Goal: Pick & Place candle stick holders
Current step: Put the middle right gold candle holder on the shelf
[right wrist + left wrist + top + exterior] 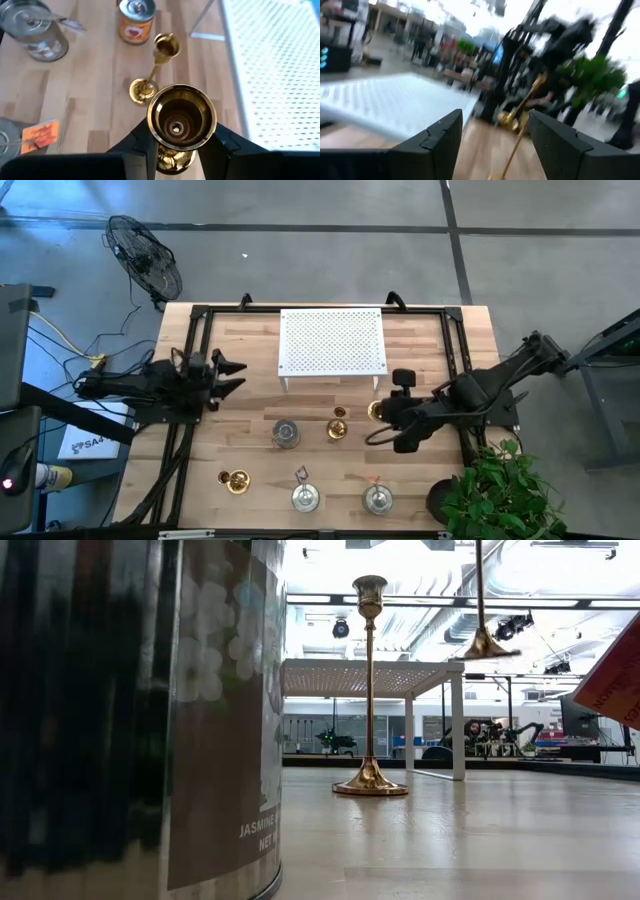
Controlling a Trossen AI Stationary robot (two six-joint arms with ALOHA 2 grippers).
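Observation:
My right gripper [386, 416] is shut on a gold candle stick holder [182, 118], whose round base [483, 644] hangs above the table in the low view. A second gold holder [338, 425] stands upright on its base just left of it. A third gold holder [237, 480] stands near the front left. Three squat silvery round tins [285, 432] [305, 498] [377, 498] rest on the wood. My left gripper [234, 375] moves, part open, at the table's left side, touching nothing. My right gripper pinches the gold holder's stem just under its cup [172, 159] between its two fingers. The fingers [138, 145] come slanting down from the table's right side and lie across the stem. The holder hangs roughly upright, cup up, its base lifted clear of the table.
A white perforated rack [332, 342] stands on legs at the far middle of the table. A black frame [190, 330] runs along the table's sides. A potted plant [500, 490] sits at the front right corner. An orange tag [40, 135] lies by one tin.

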